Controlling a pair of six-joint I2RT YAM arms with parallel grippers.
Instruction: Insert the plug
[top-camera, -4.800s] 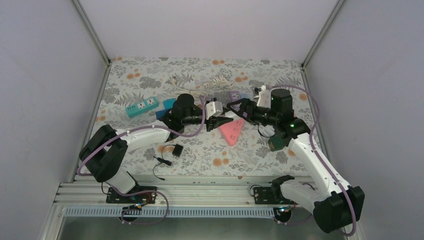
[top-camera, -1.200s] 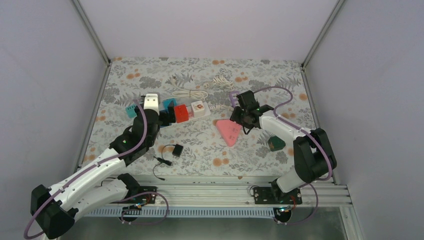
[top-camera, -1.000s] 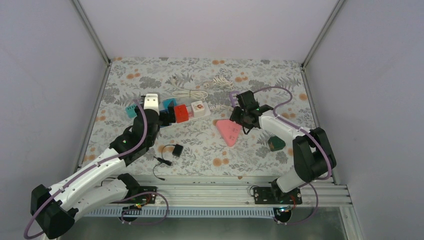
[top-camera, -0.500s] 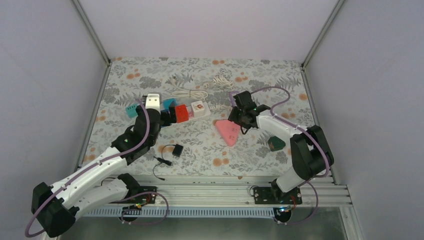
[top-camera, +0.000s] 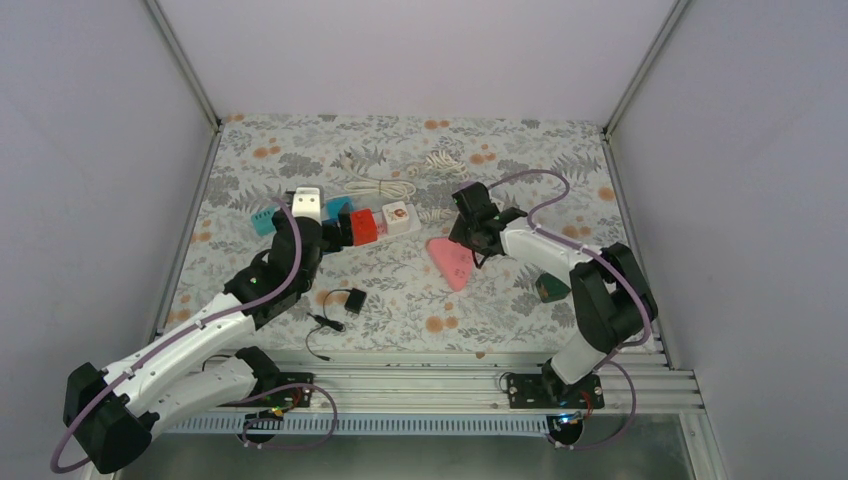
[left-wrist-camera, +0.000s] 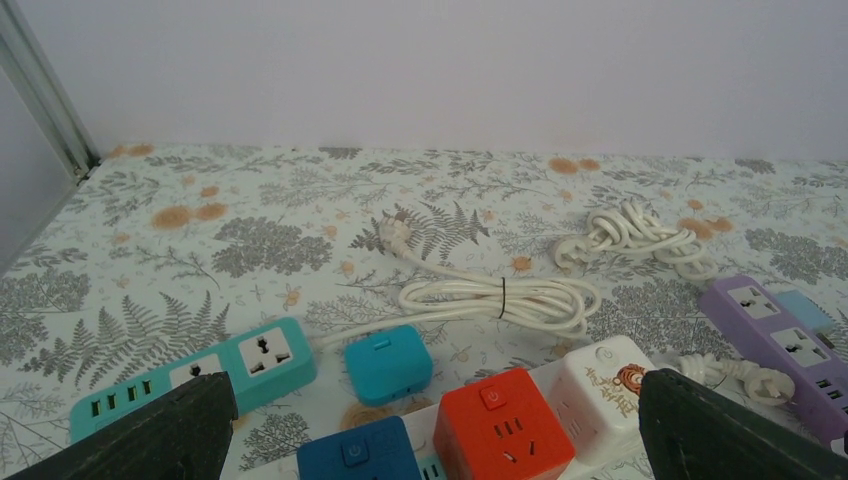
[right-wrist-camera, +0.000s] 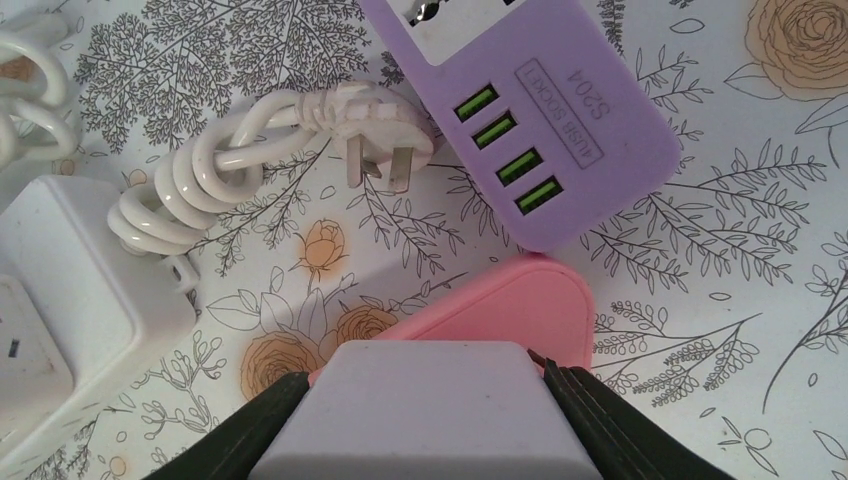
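what seems the plug (right-wrist-camera: 430, 400) is pinched by the right gripper (right-wrist-camera: 425, 455) over the pink socket block (right-wrist-camera: 500, 305); the left gripper (left-wrist-camera: 435, 425) is spread, empty. it should be squared, then pressed straight down.

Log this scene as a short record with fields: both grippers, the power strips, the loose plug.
left gripper: open, empty, facing the strip of blue, red and white socket cubes
right gripper: shut on a pale grey block, above the pink triangular power strip
purple power strip: four green USB ports, just beyond the pink one
white three-pin plug: loose beside the purple strip, pins bare, cable coiled
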